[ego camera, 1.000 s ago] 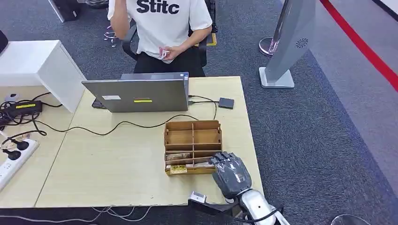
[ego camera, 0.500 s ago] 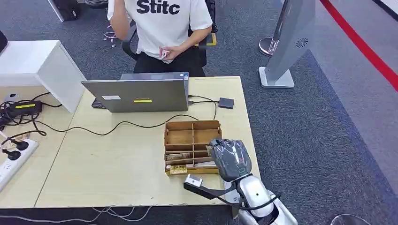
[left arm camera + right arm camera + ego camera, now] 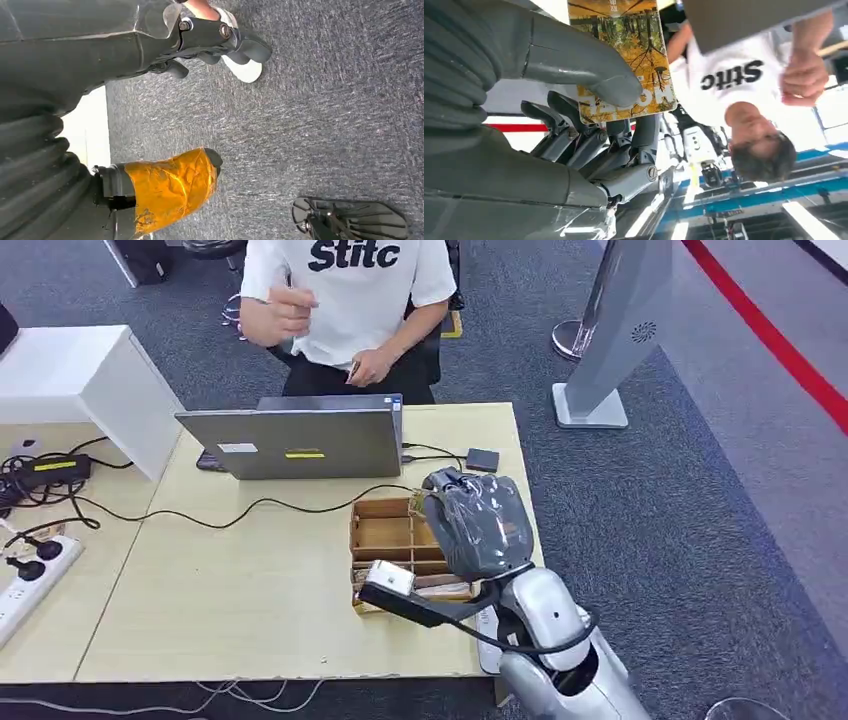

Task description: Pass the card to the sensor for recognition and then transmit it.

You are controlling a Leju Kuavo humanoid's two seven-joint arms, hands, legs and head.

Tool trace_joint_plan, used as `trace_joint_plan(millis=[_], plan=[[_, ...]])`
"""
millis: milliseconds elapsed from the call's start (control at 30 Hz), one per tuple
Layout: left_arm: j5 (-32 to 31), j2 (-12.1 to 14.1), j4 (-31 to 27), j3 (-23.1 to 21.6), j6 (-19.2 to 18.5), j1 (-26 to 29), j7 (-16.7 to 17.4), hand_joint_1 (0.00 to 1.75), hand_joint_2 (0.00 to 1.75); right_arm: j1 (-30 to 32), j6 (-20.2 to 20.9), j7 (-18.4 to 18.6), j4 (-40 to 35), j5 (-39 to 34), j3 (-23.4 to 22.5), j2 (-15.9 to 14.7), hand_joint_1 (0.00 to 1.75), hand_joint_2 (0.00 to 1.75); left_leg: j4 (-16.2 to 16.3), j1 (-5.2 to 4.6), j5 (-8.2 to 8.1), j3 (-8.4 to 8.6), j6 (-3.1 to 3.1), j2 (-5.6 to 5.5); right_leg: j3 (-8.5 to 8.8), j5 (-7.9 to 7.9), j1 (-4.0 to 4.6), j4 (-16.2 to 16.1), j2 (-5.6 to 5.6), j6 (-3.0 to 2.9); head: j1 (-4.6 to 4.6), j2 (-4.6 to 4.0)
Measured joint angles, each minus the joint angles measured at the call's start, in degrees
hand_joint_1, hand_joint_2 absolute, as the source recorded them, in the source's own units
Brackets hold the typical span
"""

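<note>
The person (image 3: 345, 300) behind the counter (image 3: 250, 580) has lowered a forearm. The right hand (image 3: 478, 523) has risen from the wooden organizer (image 3: 390, 535), its thumb and fingers (image 3: 574, 135) pinching the card (image 3: 624, 55). Left hand (image 3: 165, 185) fingers spread.

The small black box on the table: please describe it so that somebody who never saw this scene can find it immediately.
Start at the light wooden table and find the open grey laptop at its far edge, in front of the seated person. A cable leads from the laptop's side to a small black box, lying flat near the table's far corner. It is dark and flat, unlike the brown wooden organizer nearer the robot.
</note>
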Motion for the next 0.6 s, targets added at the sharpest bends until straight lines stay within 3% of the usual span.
trace_joint_plan(millis=[200,567,600], plan=[[-1.6,0.0,0.0,0.0,-0.2,-0.3,0.0,0.00,1.75,-6.6,5.0,3.6,5.8,-5.6,-3.2,3.4,1.75,1.75,0.0,0.00,0.06,0.02,-0.01,0.01,0.00,0.08,0.00,0.0,0.02,-0.02,0.00,0.00],[-2.4,0.1,0.0,0.0,-0.4,-0.3,0.0,0.00,1.75,-10.5,6.9,3.7,14.0,-9.8,-8.8,6.8,1.75,1.75,0.0,0.00,0.05,0.00,-0.02,-0.01,-0.02,0.08,0.00,0.0,0.01,-0.02,0.02,0.00],[-2.5,0.1,0.0,0.0,-0.4,-0.3,0.0,0.00,1.75,-10.8,6.8,3.5,14.7,-10.1,-9.3,7.0,1.41,1.75,0.0,0.00,0.05,0.00,-0.02,0.00,-0.02,0.08,0.00,0.0,0.02,-0.02,0.00,0.00]])
